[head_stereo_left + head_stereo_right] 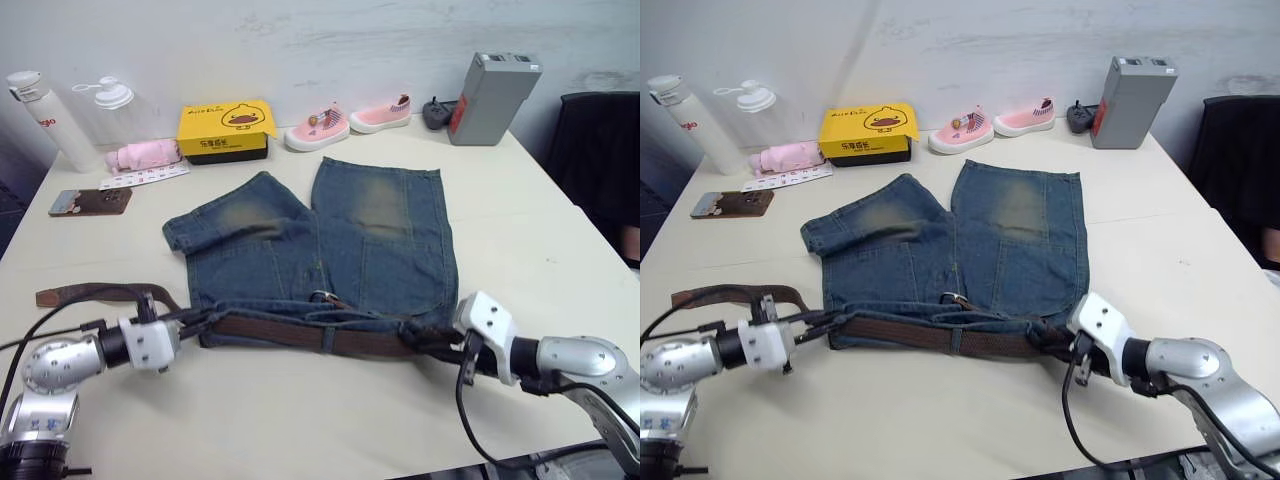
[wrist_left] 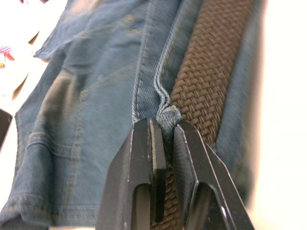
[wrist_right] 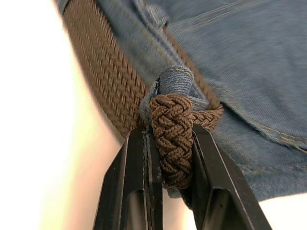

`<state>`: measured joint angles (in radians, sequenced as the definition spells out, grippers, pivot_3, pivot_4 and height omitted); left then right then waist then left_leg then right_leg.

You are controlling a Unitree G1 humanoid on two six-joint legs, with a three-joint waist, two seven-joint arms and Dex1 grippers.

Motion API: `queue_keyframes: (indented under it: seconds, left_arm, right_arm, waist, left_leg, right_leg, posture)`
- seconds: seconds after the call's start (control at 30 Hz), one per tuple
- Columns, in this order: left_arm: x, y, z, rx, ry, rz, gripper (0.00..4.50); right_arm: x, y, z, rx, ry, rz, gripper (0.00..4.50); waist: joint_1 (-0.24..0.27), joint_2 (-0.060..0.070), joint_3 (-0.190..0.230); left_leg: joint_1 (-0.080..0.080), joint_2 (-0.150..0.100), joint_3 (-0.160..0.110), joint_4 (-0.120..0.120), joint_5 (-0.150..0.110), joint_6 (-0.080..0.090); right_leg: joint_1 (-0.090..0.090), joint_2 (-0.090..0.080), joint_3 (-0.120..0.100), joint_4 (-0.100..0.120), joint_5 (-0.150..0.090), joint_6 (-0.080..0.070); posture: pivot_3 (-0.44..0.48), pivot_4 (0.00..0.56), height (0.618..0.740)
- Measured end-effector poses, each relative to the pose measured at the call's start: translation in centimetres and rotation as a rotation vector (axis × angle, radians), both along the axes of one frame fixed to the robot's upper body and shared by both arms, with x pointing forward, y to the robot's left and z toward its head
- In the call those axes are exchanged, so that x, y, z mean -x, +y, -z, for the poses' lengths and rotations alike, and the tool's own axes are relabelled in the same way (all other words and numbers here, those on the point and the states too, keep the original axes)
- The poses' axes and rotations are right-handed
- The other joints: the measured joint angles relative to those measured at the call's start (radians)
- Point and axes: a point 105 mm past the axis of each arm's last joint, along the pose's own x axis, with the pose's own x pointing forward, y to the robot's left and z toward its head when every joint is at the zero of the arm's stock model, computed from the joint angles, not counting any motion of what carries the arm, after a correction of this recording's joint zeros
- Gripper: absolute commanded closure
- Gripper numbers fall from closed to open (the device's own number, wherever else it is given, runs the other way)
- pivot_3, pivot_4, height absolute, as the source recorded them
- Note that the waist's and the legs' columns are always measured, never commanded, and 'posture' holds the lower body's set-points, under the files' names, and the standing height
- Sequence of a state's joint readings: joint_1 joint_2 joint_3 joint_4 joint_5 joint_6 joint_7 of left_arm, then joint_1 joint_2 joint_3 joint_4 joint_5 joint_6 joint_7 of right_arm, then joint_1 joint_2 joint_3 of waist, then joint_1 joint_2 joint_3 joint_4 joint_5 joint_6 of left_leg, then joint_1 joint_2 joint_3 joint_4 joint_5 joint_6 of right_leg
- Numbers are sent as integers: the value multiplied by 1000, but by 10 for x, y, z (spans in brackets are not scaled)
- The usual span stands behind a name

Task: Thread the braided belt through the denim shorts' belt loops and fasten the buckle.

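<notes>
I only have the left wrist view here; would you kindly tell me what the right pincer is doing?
Observer: The right pincer is shut on a folded bend of the braided belt, at the right end of the denim shorts' waistband.
Operator: Thank you. Where is the belt's free end?
Observer: Its leather tip lies on the table, left of the shorts, out past the left pincer.

Well beyond both grippers, along the table's (image 1: 560,250) far edge, we see a white bottle (image 1: 40,118), a clear bottle (image 1: 120,108), a pink roll (image 1: 142,155), a yellow box (image 1: 226,130), two pink shoes (image 1: 345,124) and a grey box (image 1: 490,98). A phone (image 1: 90,202) lies past the left gripper (image 1: 205,318).
</notes>
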<state>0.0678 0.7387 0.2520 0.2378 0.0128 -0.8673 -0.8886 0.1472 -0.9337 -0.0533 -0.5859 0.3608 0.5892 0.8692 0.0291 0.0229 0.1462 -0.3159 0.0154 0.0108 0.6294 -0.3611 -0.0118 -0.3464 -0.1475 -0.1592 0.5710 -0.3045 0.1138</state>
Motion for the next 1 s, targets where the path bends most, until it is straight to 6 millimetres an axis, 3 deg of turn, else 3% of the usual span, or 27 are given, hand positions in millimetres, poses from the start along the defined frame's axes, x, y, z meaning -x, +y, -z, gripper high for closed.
queue_keyframes:
  seconds: [0.03, 0.1, 0.13, 0.33, 0.37, 0.4, 0.5, 0.57, 0.67, 0.73, 0.83, 0.9, 1.0]
  left_arm:
    - [1, 1, 1, -2, -2, 1, 3969]
    - [6, 1, 4, -14, -20, 10, 3393]
    - [9, 1, 6, -18, -25, 14, 3157]
    - [33, -1, 22, -7, 113, 30, 801]
    - [38, -1, 23, -23, 171, 43, 393]
    - [45, -3, 22, -20, 274, 54, 64]
    - [55, -6, 14, -1, 473, 73, 64]
    - [55, -7, -3, 16, 614, 81, 64]
    - [32, -4, -39, 116, 725, 35, 64]
    - [10, -3, -68, 233, 722, 7, 64]
    - [-24, -9, -97, 411, 673, -25, 64]
    - [-48, -9, -91, 469, 650, -97, 64]
    - [-68, -11, -65, 485, 668, -197, 64]
  right_arm:
    - [0, 0, 0, 5, -1, -3, 4121]
    - [3, 0, 1, 18, -8, -14, 3072]
    - [4, 0, 2, 23, -10, -18, 2774]
    - [18, -11, 7, 93, 32, -52, 218]
    - [19, -14, 3, 108, 30, -61, 0]
    - [20, -15, -3, 95, 39, -73, 0]
    - [22, -13, -18, 42, 64, -105, 0]
    - [19, -7, -39, -29, 57, -137, 0]
    - [1, 8, -81, -143, -41, -178, 0]
    - [-15, 14, -94, -174, -80, -158, 0]
    - [-52, 21, -85, -202, -71, -24, 0]
    - [-77, 18, -71, -181, -54, 99, 0]
    - [-95, 17, -51, -151, -9, 198, 0]
  waist:
    - [0, 0, 0]
    - [1, 1, -1]
    - [0, 1, -1]
    - [-2, 4, 2]
    - [-2, 3, 4]
    - [-3, 4, 6]
    - [-1, 3, 10]
    - [-2, 3, 11]
    - [-6, 4, 14]
    - [-6, 6, 12]
    - [-7, 6, 11]
    - [-6, 8, 10]
    - [-6, 5, 9]
  left_leg:
    - [0, 0, 0, 0, 0, 0]
    - [0, 0, -1, 0, 0, 1]
    - [0, 0, -1, 0, 0, 1]
    - [0, 0, 0, 2, -3, 4]
    - [0, 0, -1, 2, -3, 4]
    - [0, 1, -1, 2, -3, 3]
    - [-1, 2, -3, 2, -3, 3]
    - [-1, 2, -4, 2, -2, 3]
    - [-2, 1, -5, 2, -2, 4]
    - [-1, 0, -5, 1, -1, 3]
    - [-1, -3, -3, 0, 3, 2]
    - [-1, -7, 1, 0, 5, 4]
    - [-1, -8, 5, 1, 7, 5]
  right_leg:
    - [0, 0, 0, 0, 0, 0]
    - [1, 1, -1, -2, 0, 0]
    - [3, 1, -2, -2, 0, 0]
    - [4, 0, -1, -6, 1, 2]
    - [3, -1, -1, -5, 1, 2]
    - [3, -1, -1, -5, 2, 1]
    - [3, -1, -1, -5, 1, 0]
    - [3, 1, -2, -5, 2, 0]
    - [2, 2, -3, -5, 3, -1]
    - [2, 2, -3, -5, 2, -1]
    - [0, 3, -2, -1, 3, 1]
    - [1, 3, -2, 0, 4, 2]
    - [0, 3, -3, 0, 4, 2]
  posture:
    - [0, 150, 706]
    - [0, 150, 706]
    - [0, 150, 706]
    - [0, 150, 706]
    - [0, 150, 706]
    - [0, 150, 706]
    - [0, 150, 706]
    - [0, 150, 706]
    - [0, 150, 706]
    - [0, 150, 706]
    - [0, 150, 706]
    - [0, 150, 706]
    - [0, 150, 706]
